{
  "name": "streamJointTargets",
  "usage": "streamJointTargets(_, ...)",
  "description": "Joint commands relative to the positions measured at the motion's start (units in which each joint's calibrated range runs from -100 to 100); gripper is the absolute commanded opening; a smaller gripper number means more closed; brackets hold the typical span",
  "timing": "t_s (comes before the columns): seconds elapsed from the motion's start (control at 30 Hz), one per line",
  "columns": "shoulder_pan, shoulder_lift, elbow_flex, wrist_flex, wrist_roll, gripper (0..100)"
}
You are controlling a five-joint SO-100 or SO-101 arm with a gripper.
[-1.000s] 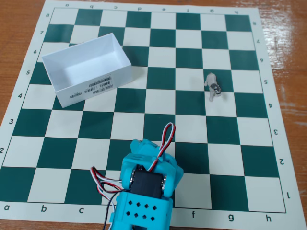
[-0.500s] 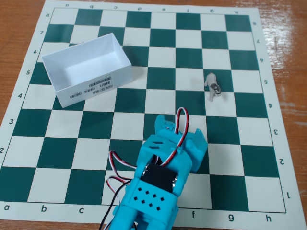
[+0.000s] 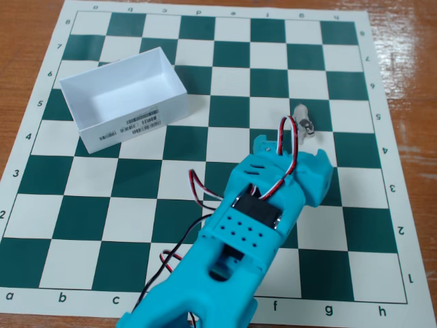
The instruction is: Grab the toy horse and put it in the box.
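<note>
A green-and-white chessboard mat (image 3: 136, 205) covers the wooden desk (image 3: 27, 41), squaring off the workspace. Well to the upper left of the pincer (image 3: 302, 131) an empty white box (image 3: 123, 96) sits open-side up, ready to receive. The pincer, largely hidden behind the turquoise arm (image 3: 246, 225), reaches toward the small grey toy horse (image 3: 303, 116), still short of it.

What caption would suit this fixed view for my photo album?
Blue robot arm reaches across a chessboard mat toward a small grey toy horse; empty white box waits nearby.
</note>
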Motion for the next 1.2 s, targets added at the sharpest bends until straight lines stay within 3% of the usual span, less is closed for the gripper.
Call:
streamJointTargets(0.0,1.11,8.22,-10.01,-2.04,2.18,34)
streamJointTargets(0.2,0.11,22.55,-21.57,-5.2,2.86,34)
streamJointTargets(0.63,0.53,40.17,-25.39,-18.74,7.5,35)
streamJointTargets(1.17,-2.47,54.06,-38.68,-21.48,5.16,35)
